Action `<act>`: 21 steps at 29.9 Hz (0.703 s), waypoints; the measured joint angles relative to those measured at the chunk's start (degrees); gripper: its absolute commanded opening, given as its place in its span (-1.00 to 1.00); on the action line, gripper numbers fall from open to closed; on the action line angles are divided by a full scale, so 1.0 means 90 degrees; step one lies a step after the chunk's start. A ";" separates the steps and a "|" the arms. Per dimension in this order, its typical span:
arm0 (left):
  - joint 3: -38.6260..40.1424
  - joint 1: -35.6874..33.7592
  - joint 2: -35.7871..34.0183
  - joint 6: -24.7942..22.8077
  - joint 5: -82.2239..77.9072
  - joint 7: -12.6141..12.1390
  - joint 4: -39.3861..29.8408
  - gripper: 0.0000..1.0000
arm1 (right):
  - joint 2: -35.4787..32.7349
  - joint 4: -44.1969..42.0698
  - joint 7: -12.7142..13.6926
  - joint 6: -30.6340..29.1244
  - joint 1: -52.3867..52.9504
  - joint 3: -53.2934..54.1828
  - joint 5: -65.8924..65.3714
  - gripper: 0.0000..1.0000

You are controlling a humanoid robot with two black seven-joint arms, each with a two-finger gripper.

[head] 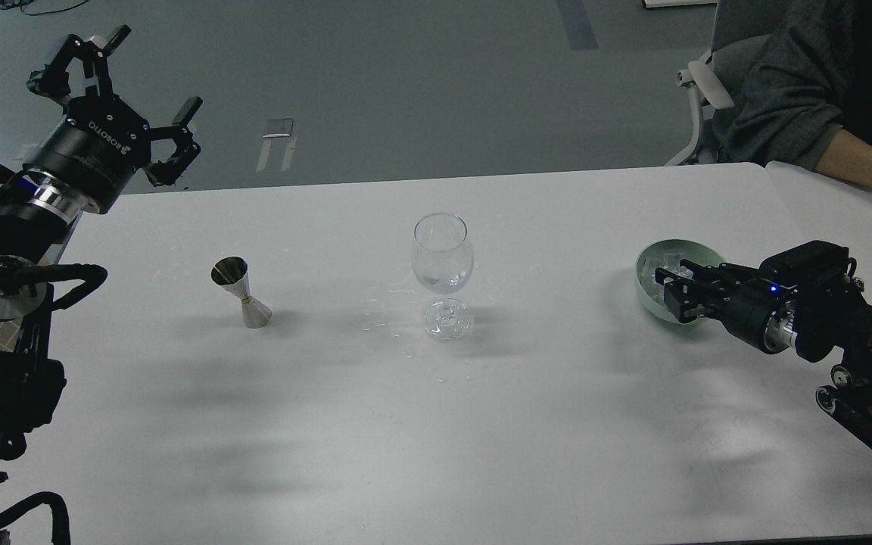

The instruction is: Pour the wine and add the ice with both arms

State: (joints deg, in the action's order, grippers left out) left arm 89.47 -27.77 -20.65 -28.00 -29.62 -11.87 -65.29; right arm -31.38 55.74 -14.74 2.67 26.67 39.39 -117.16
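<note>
A clear stemmed glass [442, 261] stands upright mid-table with a little clear wine [442, 284] in its bowl. A silver jigger [241, 293] stands upright to its left. A pale green bowl [649, 281] at the right holds clear ice cubes [671, 256]. My right gripper [669, 292] reaches into this bowl from the right, its fingers down among the ice. Its dark fingers cannot be told apart, and a hold on ice does not show. My left gripper [129, 87] is raised off the table's far left corner, fingers spread open and empty.
Small drops of liquid [398, 322] lie on the white table [527, 424] around the glass foot. A person's grey-sleeved arm [792, 91] rests at the far right corner, next to a white chair [701, 83].
</note>
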 measured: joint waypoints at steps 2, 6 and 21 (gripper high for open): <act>0.0000 0.0000 0.0000 0.0000 0.0000 0.0000 0.0000 0.95 | 0.0000 0.0007 0.0000 -0.0010 0.0003 -0.0001 0.0006 -0.67; 0.0000 0.0000 -0.0002 0.0000 0.0000 0.0000 -0.0001 0.95 | -0.0043 0.0027 0.0000 -0.0020 0.0003 -0.0002 0.0017 -0.91; 0.0001 -0.0002 -0.0010 0.0000 0.0000 0.0000 -0.0129 0.95 | -0.2384 0.2275 0.0054 -0.0292 0.0842 0.0634 0.0779 -0.92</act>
State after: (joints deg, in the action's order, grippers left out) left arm 89.48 -27.79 -20.75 -28.00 -29.62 -11.87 -66.45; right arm -52.84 76.22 -14.25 0.04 34.24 45.10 -110.15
